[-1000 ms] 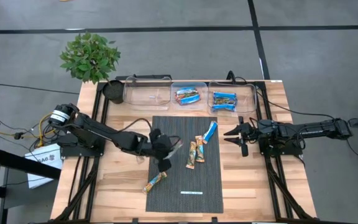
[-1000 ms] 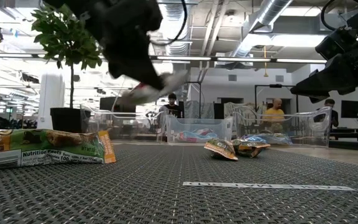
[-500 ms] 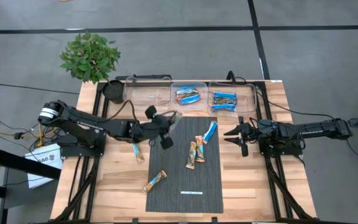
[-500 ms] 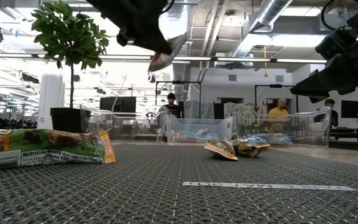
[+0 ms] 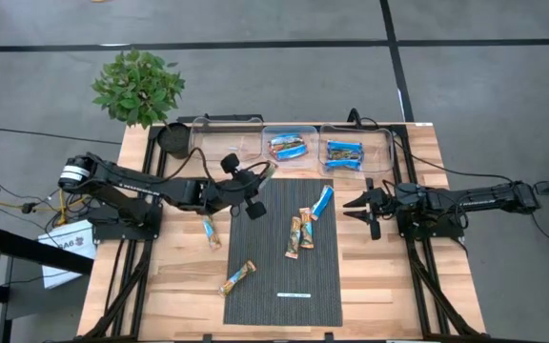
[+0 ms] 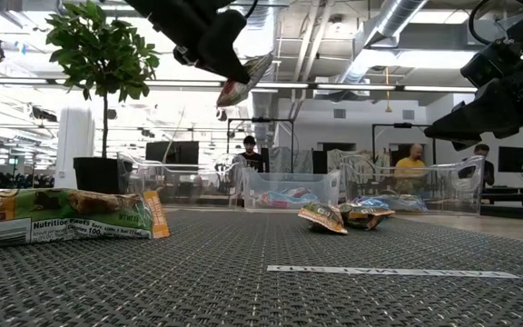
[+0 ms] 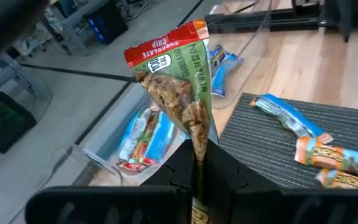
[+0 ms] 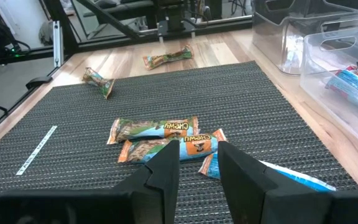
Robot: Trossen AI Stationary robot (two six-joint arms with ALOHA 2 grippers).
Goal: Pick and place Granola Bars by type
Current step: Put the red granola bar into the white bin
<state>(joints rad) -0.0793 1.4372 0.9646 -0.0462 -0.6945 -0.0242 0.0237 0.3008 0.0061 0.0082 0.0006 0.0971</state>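
Green-wrapped granola bar (image 7: 178, 93) hangs pinched by one end in the left gripper (image 5: 255, 178), jaws clamped on it, just short of the middle clear bin (image 5: 225, 141). Thin end-grip: the bar could slip or swing and drop outside that bin. Right gripper (image 5: 362, 203) waits beside the mat (image 5: 284, 276), jaws apart, holding nothing. Other bars (image 5: 300, 232) lie on the mat.
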